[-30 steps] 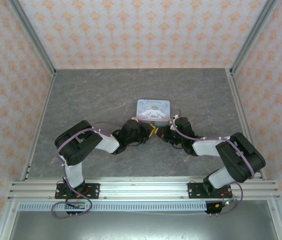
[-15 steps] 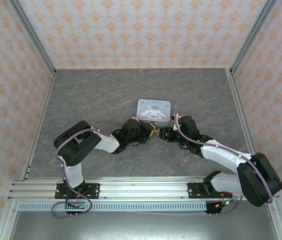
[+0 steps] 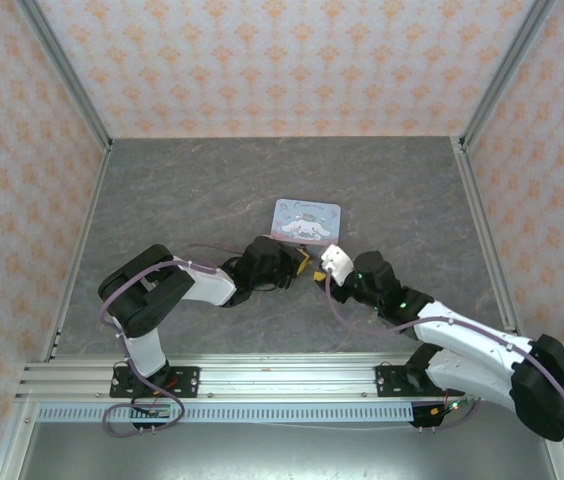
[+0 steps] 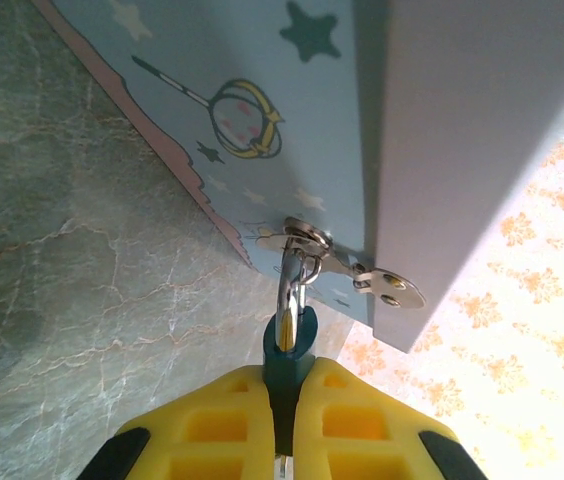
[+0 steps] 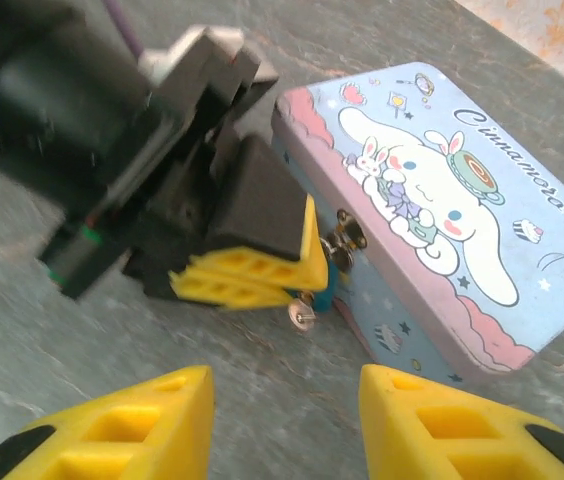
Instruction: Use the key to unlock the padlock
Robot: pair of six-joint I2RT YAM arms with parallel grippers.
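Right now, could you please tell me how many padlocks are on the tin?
1. The teal padlock hangs from the hasp on the near wall of the tin, clamped by the left gripper. The far sides are hidden.

Tin box (image 3: 307,218) at centre of desk (image 3: 182,190); padlock (image 4: 290,345) at its six o'clock edge, left hand (image 4: 284,395) at seven, right hand (image 5: 282,405) at five.

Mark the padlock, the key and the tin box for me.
padlock (image 4: 287,375), left wrist view, teal body under the shackle.
key (image 5: 302,316), right wrist view, round metal head.
tin box (image 5: 432,190), right wrist view, printed lid.
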